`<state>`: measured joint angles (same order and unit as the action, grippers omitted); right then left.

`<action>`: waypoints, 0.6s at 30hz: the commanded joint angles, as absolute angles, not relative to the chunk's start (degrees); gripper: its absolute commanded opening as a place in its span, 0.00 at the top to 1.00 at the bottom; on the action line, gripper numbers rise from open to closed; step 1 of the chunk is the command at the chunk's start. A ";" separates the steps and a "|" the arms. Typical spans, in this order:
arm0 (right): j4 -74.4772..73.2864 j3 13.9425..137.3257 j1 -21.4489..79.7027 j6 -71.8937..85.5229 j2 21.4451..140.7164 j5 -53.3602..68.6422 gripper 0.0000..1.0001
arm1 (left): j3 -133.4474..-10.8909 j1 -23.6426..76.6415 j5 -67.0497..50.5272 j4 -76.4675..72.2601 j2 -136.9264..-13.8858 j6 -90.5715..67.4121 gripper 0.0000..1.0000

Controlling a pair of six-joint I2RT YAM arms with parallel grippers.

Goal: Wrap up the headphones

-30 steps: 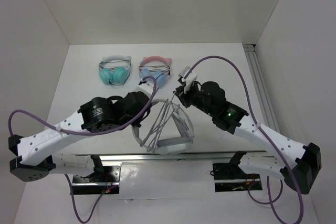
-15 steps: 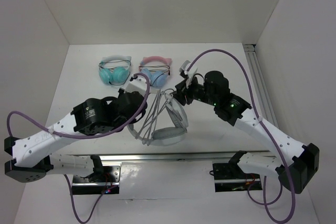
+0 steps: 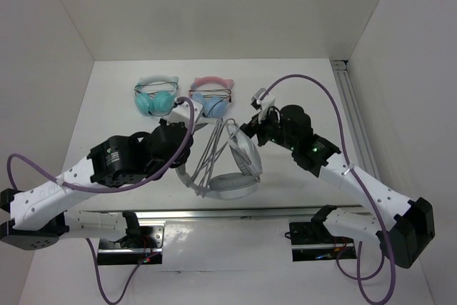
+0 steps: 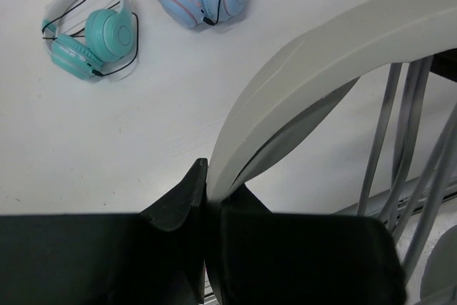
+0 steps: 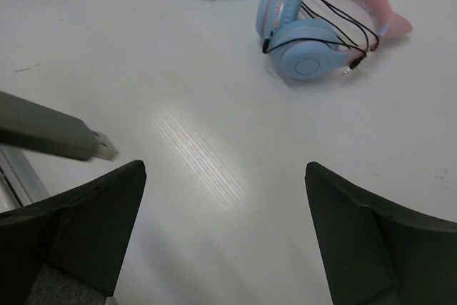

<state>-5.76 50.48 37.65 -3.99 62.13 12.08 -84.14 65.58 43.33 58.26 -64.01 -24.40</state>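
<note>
The large light grey headphones (image 3: 232, 176) are held mid-table with their thin grey cable (image 3: 214, 151) strung in several strands across the band. My left gripper (image 4: 208, 183) is shut on the wide band (image 4: 321, 55), and the cable strands (image 4: 400, 141) run down to its right. In the top view its fingers are hidden under the wrist (image 3: 168, 144). My right gripper (image 5: 225, 169) stands wide open over bare table with nothing between its fingers, just right of the headphones (image 3: 251, 125). A grey stub with a pale tip (image 5: 64, 137) pokes in at its left.
A small teal pair (image 3: 156, 96) and a blue pair with a pink band (image 3: 211, 98) lie side by side at the back of the table, both with cables wound on. A metal rail (image 3: 228, 212) runs along the near edge and another (image 3: 353, 112) along the right side.
My right gripper has opened wide and drawn back a little to the right of the headphones. The left arm has risen a little, turning the headphones with it.
</note>
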 commanded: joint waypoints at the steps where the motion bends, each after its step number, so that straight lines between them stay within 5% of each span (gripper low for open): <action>1: -1.05 47.29 37.36 -0.80 56.87 5.81 0.00 | -88.15 65.39 50.96 48.60 -61.96 -30.67 1.00; 9: -5.88 46.58 37.35 3.07 53.88 -4.90 0.00 | -90.08 63.91 56.87 52.29 -63.02 -39.45 1.00; 18: -18.36 52.38 37.35 15.54 55.82 -29.52 0.00 | -86.23 52.48 47.81 50.10 -63.02 -39.99 1.00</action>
